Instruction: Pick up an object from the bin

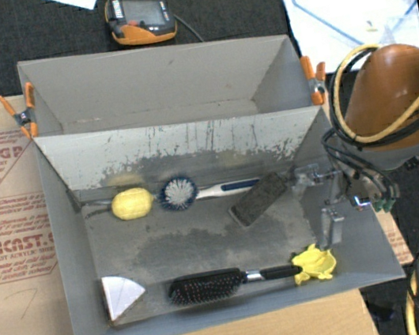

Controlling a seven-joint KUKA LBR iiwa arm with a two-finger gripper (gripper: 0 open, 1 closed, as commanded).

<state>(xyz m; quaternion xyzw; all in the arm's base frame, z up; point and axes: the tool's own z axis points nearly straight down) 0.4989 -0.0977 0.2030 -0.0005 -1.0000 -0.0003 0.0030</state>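
Observation:
My gripper (330, 223) hangs at the bin's right side, close to the right wall. Just below it, in the front right corner, lies a crumpled yellow thing (315, 263), which touches the handle end of a black hairbrush (214, 285) lying along the front wall. To the gripper's left, a dark grey block (259, 199) lies tilted on the floor. Nothing shows in the gripper.
A round dish brush (179, 193) with a white and blue handle lies near the back wall, next to a yellow lemon-shaped ball (132, 204). A white paper cone (121, 294) sits in the front left corner. The arm's brown cover and cables stand outside the right rim.

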